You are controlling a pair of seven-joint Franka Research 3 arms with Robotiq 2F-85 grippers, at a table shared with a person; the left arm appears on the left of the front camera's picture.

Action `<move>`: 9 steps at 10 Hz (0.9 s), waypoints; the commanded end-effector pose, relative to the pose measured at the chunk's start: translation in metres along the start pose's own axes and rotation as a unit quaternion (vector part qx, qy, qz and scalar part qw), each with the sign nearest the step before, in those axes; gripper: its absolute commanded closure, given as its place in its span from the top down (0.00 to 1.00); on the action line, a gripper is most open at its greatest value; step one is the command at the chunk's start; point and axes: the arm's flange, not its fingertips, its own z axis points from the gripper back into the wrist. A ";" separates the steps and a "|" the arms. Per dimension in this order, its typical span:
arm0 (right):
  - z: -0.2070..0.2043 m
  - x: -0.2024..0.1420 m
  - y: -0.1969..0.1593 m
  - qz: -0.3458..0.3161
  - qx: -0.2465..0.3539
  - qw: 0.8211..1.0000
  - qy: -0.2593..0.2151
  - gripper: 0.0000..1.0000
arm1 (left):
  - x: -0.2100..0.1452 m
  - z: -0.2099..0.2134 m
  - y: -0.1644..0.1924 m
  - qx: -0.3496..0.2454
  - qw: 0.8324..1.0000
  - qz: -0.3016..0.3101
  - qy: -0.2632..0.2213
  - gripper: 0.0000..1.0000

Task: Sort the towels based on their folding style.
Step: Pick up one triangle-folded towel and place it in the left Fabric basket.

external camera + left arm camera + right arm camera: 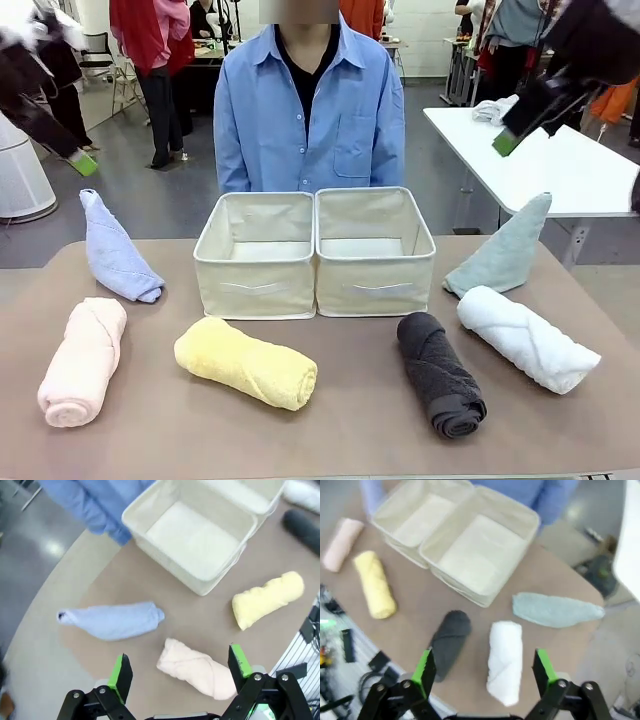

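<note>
Step one, nothing sorted: pink roll (pixel 83 360), yellow roll (pixel 245 362), charcoal roll (pixel 440 372), white roll (pixel 525 337) near; lavender-blue cone (pixel 115 250) left, grey-green cone (pixel 505 250) right, flanking empty bins (pixel 256 288). Left gripper (pixel 180 662), right gripper (pixel 484 662): above the table, wide open, empty. Next: lower onto one towel.

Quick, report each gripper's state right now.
Left gripper: open, holding nothing.
Right gripper: open, holding nothing.

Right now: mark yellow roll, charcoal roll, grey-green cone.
yellow roll (pixel 245 363), front view, middle of the roll
charcoal roll (pixel 438 374), front view, middle of its length
grey-green cone (pixel 555 611), right wrist view, middle of its body
</note>
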 end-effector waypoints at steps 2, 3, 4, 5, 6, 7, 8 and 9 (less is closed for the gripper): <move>0.012 -0.046 -0.108 0.044 0.271 0.959 -0.073 1.00 | -0.036 0.011 0.087 -0.237 0.966 -0.065 -0.079 1.00; 0.009 -0.069 -0.132 0.042 0.312 0.944 -0.102 1.00 | -0.055 0.012 0.103 -0.262 0.958 -0.078 -0.090 1.00; 0.010 -0.092 -0.149 0.046 0.323 0.936 -0.130 1.00 | -0.074 0.014 0.123 -0.285 0.949 -0.086 -0.107 1.00; 0.014 -0.109 -0.162 0.026 0.310 0.938 -0.149 1.00 | -0.090 0.016 0.136 -0.280 0.950 -0.086 -0.111 1.00; 0.020 -0.122 -0.170 0.010 0.295 0.941 -0.164 1.00 | -0.116 0.022 0.156 -0.274 0.950 -0.061 -0.137 1.00; 0.024 -0.130 -0.176 -0.016 0.273 0.948 -0.162 1.00 | -0.129 0.025 0.165 -0.263 0.953 -0.056 -0.138 1.00; 0.027 -0.135 -0.180 -0.030 0.256 0.951 -0.169 1.00 | -0.141 0.027 0.171 -0.242 0.959 -0.037 -0.142 1.00; 0.027 -0.137 -0.181 -0.030 0.252 0.953 -0.167 1.00 | -0.151 0.028 0.175 -0.230 0.962 -0.025 -0.143 1.00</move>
